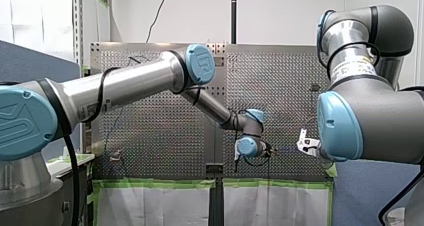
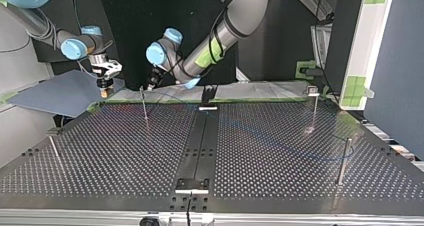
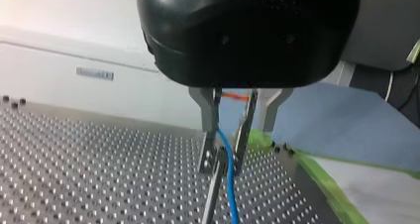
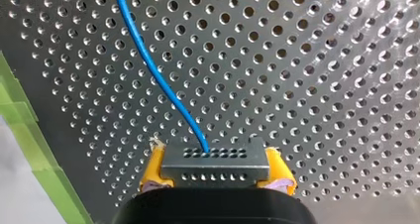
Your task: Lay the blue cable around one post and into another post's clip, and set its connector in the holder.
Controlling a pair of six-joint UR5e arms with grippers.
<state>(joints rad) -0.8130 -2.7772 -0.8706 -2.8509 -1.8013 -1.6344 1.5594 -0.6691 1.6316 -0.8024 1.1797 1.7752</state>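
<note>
**Thin blue cable** (image 4: 158, 80): one end is entering the grey perforated metal connector (image 4: 213, 157). From there it is running straight ahead of our right gripper (image 4: 215, 170) over the perforated metal table (image 4: 322, 85). Further along, it is passing between the metal fingers (image 3: 209, 130) of our left gripper (image 3: 224, 165) and dropping past their tips, just beside the head of a slim metal post (image 3: 212, 201). We cannot tell whether cable and post are touching. In the top view it is showing only faintly, trailing over the table toward 4 o'clock.

**Right gripper:** its yellow pads (image 4: 154, 168) are clamping the connector by its two ends, with the block sitting level across them.

**Left gripper:** its black body is pointing down, and its fingers are drawn in close about the cable.

**Right arm** (image 1: 370, 121): in the top view it is coming in at 10 o'clock. Its gripper is hanging tip-down just past the table's far edge, beside a blue-grey panel (image 2: 55, 96).

**Left arm** (image 1: 125, 86): in the front view it is stretching from 9 o'clock to the centre, with the wrist folded downward. In the top view it is descending from 12 o'clock to the post at 11 o'clock.

**Edges and room:**
- Green tape (image 3: 327, 189) is lining the table's edge close beside the left gripper.
- In the top view a clip-topped post (image 2: 314, 108) is standing at 2 o'clock.
- A plain post (image 2: 343, 161) is standing at 4 o'clock.
- A leaning post (image 2: 54, 148) is standing at 8 o'clock.
- All three are well apart from both grippers, with bare holes lying between them.
</note>
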